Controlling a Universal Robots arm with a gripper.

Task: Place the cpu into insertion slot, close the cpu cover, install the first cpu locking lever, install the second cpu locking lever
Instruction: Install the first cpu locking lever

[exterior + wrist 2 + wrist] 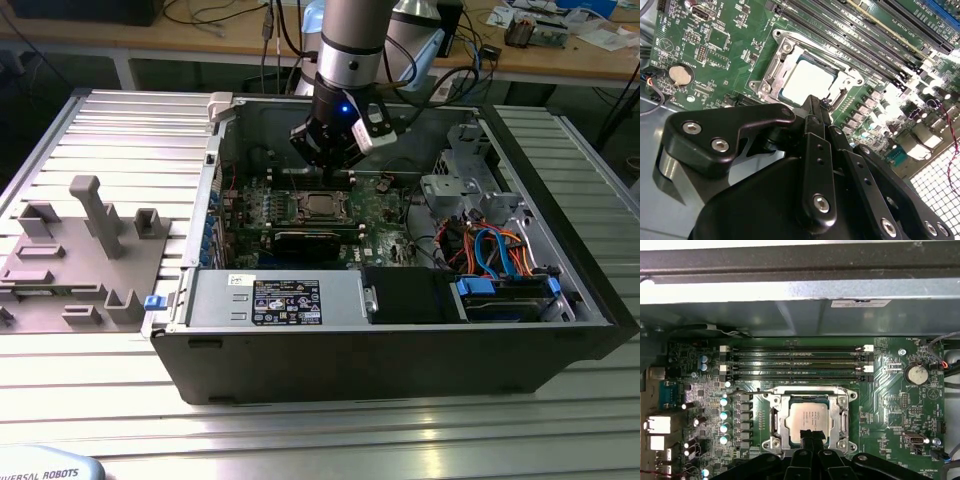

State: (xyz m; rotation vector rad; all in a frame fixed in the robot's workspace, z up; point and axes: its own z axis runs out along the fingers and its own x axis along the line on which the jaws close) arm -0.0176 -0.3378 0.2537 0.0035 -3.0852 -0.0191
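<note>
over the green board, the gripper (809,436) hangs pinched together, holding nothing, tips near the cpu (808,417) sitting in the insertion slot (774,421) with the cpu cover (845,416) down, framing it.

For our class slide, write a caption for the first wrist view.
Gripper shut above the cpu, seated under the closed cpu cover.

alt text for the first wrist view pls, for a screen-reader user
The cpu sits in the insertion slot with the silvery cpu cover framing it, on a green motherboard. The black gripper pokes in over the socket's near edge, and long black memory slots run beyond it.
</note>
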